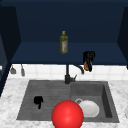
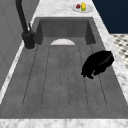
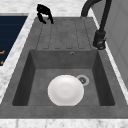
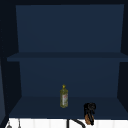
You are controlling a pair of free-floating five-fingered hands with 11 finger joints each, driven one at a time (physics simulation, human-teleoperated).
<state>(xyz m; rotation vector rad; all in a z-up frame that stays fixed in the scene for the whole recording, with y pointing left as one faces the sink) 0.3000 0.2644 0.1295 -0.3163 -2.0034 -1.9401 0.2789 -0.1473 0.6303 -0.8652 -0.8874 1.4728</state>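
Left hand: the left hand point(image 1: 38, 100) hangs over the ribbed draining board point(image 1: 45, 96) at the left of the sink; its fingers are curled downward and hold nothing. In the left side view point(image 2: 98, 64) it sits above the board's near-side ribs; in the right side view point(image 3: 44, 12) it shows at the far end of the board.
Red ball: a red ball point(image 1: 67, 114) shows in front of the sink in the front view only, nearer the camera.
Bottle: a yellow-green oil bottle point(image 1: 63, 42) stands upright on the lowest shelf point(image 4: 37, 106) of the open wall cabinet, well left of the right hand.
Tap: a black tap point(image 1: 68, 75) stands behind the sink, its spout curving right.
Plate: a white plate point(image 3: 65, 90) lies flat in the basin point(image 3: 102, 82), beside the drain.
Right hand: the right hand point(image 1: 89, 57) is at the front edge of the cabinet shelf, fingers curled round a brown oblong object point(image 1: 86, 66) that hangs below it; what the object is cannot be told.
Dish: a small dish of fruit point(image 2: 81, 7) rests on the marble tabletop point(image 2: 57, 6) beyond the basin.
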